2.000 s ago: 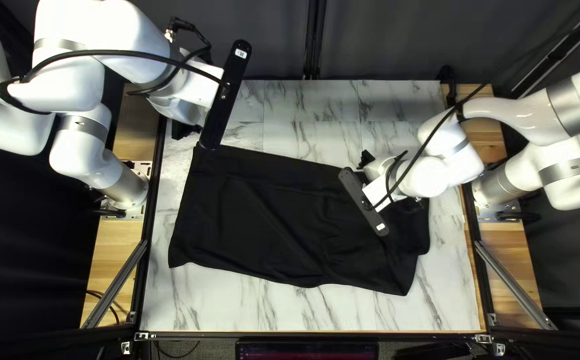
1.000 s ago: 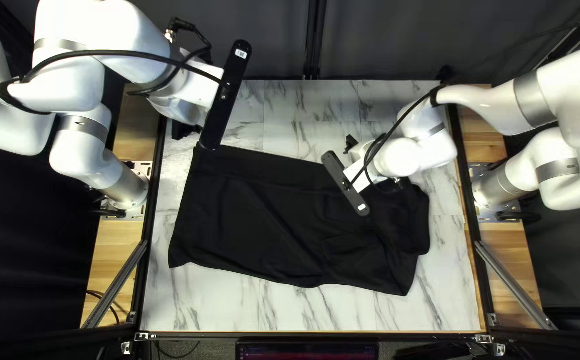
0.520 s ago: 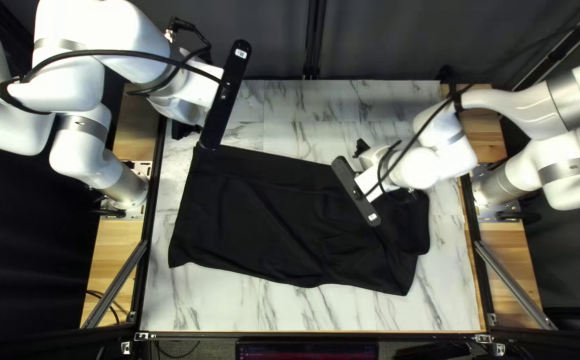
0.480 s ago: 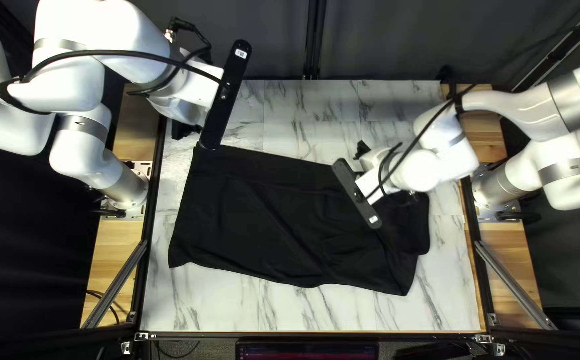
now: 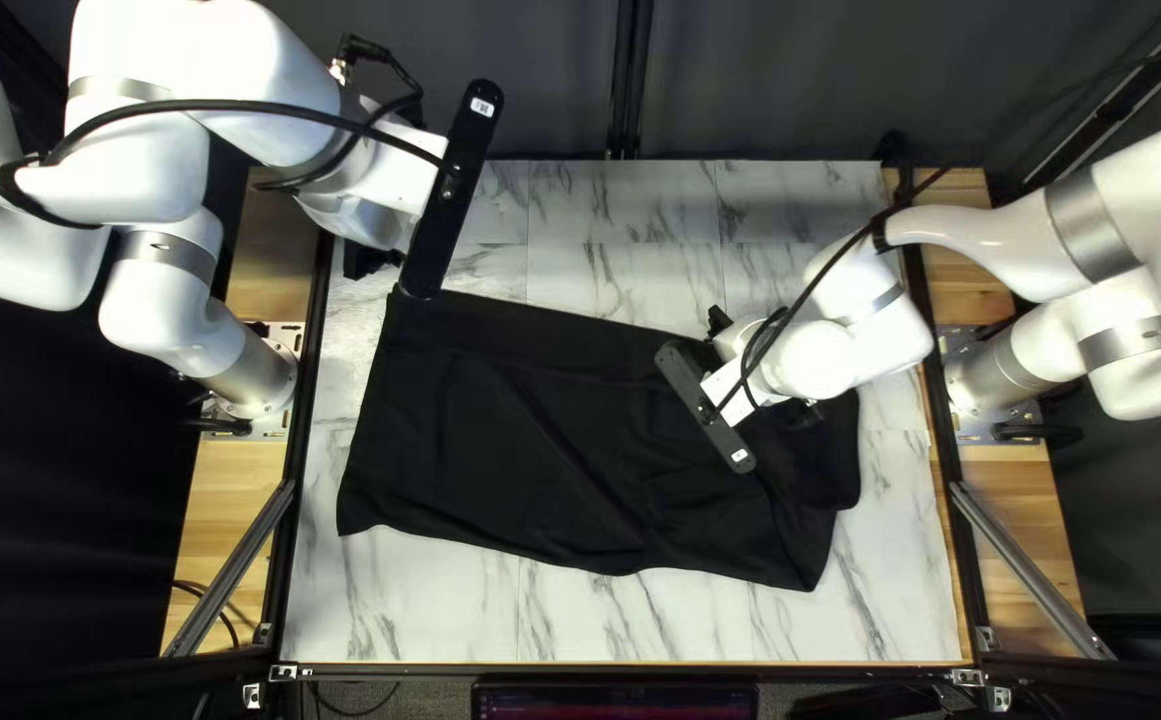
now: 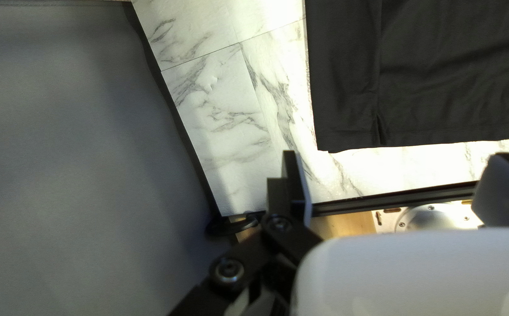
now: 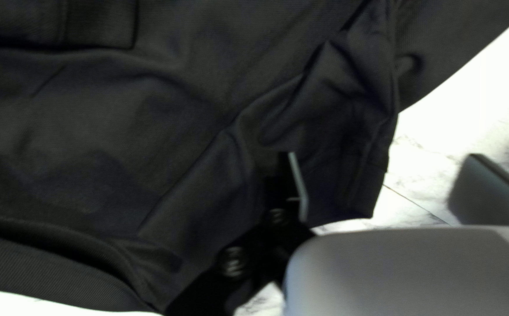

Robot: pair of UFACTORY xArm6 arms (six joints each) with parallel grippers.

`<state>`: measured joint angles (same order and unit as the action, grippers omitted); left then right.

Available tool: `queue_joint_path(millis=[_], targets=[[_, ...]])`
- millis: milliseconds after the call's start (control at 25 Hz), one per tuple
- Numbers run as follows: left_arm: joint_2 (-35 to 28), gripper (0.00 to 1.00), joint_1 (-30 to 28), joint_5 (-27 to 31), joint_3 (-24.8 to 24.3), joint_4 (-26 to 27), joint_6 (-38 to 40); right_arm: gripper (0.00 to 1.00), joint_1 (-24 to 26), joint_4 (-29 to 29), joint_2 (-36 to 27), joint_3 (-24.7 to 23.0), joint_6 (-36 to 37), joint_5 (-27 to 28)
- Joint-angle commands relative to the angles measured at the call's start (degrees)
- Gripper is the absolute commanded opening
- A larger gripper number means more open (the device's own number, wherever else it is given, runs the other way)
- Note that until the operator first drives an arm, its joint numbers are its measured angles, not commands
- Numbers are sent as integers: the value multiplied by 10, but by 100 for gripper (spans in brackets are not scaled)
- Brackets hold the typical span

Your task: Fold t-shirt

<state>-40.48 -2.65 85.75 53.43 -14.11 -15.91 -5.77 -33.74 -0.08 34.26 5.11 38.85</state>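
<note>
Across the middle of the surface (image 5: 634, 620), from near its left edge toward its right edge, lies one black t-shirt (image 5: 514, 427). Its long way runs left to right, with a slant toward the near edge at the right. The neck end points to the right edge and the straight bottom end to the left edge.

There are two end effectors. The left end effector (image 5: 367, 260) is wide open by the surface's left edge, near the far left corner, holding nothing. The right end effector (image 5: 718, 320) is wide open too, over the shirt's far side, with no cloth pinched.

Top view slants down; wrist views closer; tbl (image 5: 634, 620) shared
</note>
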Motion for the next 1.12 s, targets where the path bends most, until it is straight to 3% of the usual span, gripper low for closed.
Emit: queue_joint_path(millis=[40,440,800,840,880,920,960,1120], targets=[[0,100,0,0,0,0,0,0,-5,4,-1,11,0,13],[0,100,0,0,0,0,0,0,-94,60,38,109,-9,105],[0,100,0,0,0,0,0,2,-58,62,106,161,31,97],[0,100,0,0,0,0,0,25,-53,61,114,164,36,95],[0,100,0,0,0,0,0,36,-47,60,120,168,43,93],[0,100,0,0,0,0,0,86,-47,61,121,169,44,93],[0,100,0,0,0,0,0,100,-44,62,117,165,49,92],[0,100,0,0,0,0,0,100,-52,68,86,145,44,100]])
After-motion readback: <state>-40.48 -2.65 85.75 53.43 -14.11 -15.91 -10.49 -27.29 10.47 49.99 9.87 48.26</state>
